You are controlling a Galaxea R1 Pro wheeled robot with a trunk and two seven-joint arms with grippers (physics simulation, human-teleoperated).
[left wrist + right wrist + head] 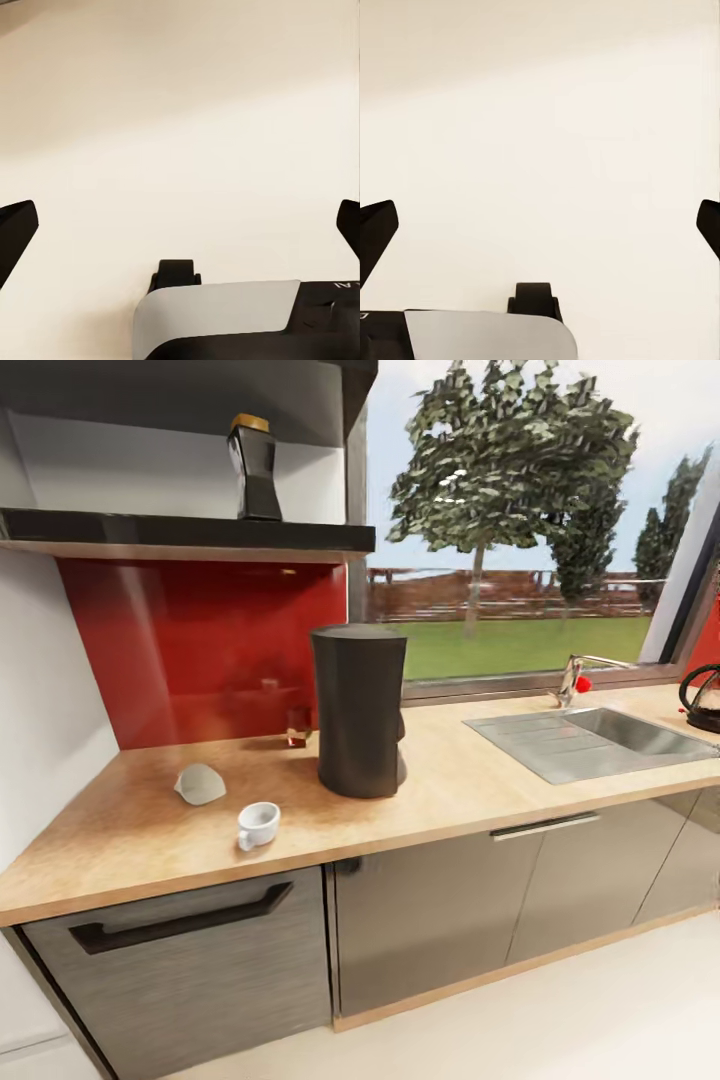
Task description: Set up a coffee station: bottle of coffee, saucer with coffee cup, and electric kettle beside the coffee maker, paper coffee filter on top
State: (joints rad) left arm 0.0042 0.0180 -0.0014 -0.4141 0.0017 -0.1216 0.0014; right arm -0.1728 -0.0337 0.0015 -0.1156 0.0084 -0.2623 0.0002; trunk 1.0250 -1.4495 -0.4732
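Note:
The dark coffee maker stands upright in the middle of the wooden countertop. Left of it a white coffee cup sits near the front edge, and a pale, crumpled-looking paper filter lies further left. The dark bottle of coffee, with a tan lid, is up on the black shelf. A black electric kettle is cut off at the counter's far right. My left gripper and right gripper are both open, fingers wide apart over pale floor, holding nothing.
A steel sink with a tap is set into the counter right of the coffee maker. A small reddish object sits against the red backsplash. Grey cabinets and a drawer lie below; a window is behind.

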